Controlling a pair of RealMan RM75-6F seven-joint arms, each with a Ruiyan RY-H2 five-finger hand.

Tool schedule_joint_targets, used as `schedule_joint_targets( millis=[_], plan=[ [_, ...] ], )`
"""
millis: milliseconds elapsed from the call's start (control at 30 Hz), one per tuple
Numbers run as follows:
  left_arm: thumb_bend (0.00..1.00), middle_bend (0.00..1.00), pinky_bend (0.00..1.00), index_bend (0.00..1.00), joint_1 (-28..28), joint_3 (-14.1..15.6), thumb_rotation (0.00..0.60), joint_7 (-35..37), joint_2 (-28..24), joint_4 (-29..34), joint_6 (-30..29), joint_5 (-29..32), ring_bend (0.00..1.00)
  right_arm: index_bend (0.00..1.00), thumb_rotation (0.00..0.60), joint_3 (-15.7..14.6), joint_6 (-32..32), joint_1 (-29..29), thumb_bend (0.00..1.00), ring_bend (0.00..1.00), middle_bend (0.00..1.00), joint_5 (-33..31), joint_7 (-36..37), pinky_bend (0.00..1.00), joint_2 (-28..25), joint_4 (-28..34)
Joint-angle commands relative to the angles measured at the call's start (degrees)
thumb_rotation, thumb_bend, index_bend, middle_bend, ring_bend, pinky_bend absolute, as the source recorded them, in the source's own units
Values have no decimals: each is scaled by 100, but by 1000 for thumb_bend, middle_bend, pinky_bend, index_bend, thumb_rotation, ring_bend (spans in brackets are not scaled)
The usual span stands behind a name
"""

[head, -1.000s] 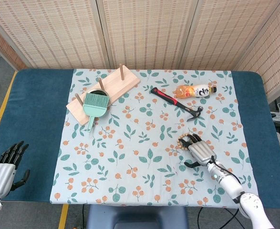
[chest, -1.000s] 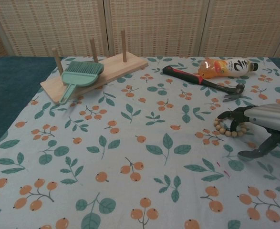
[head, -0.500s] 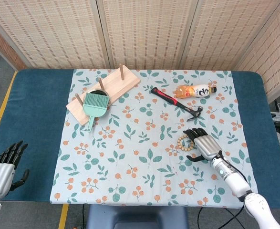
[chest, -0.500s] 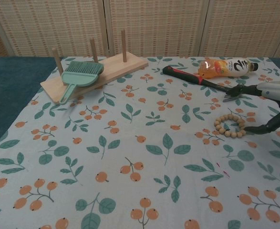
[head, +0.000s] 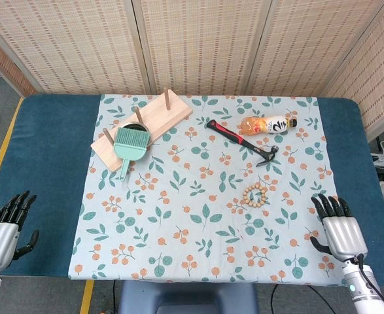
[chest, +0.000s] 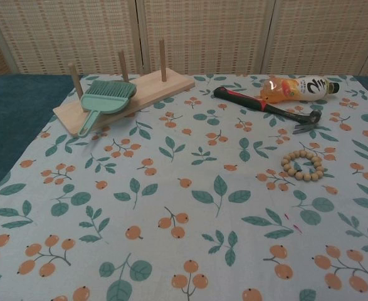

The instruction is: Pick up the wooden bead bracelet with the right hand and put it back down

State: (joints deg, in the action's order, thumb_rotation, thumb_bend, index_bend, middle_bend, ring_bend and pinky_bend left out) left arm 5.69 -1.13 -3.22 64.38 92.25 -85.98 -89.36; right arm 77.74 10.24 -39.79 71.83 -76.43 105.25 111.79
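The wooden bead bracelet (head: 255, 194) (chest: 303, 165) lies flat as a ring on the floral cloth, right of centre, with nothing touching it. My right hand (head: 339, 229) hovers near the table's front right corner, well to the right of and nearer than the bracelet, fingers spread and empty. My left hand (head: 5, 226) hovers at the front left above the blue table, fingers apart, holding nothing. Neither hand appears in the chest view.
A red and black hammer (head: 243, 142) and an orange drink bottle (head: 268, 123) lie behind the bracelet. A wooden peg board (head: 143, 125) with a green brush (head: 130, 146) on it stands at the back left. The floral cloth (head: 192, 216) covers the blue table (head: 44, 157).
My right hand has let go of the bracelet and drawn back to the front right, leaving the chest view. The bracelet stays on the cloth. The left hand has barely moved.
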Motion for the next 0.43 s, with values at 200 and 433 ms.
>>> schedule_joint_targets(
  millis=[200,433],
  plan=[
    [458,0,187,0,19,-17,600,-71,13,-1,76,106,0,0,516,1505,2302,200,212,0,0,-1925,-2408,0,1074,-1068],
    [458,0,187,0,11,-46,600,-45,-7,-2,73,176,0,0,517,1722,3177,433,211,0,0,-2681,-3603,0,1317,-1898]
  ],
)
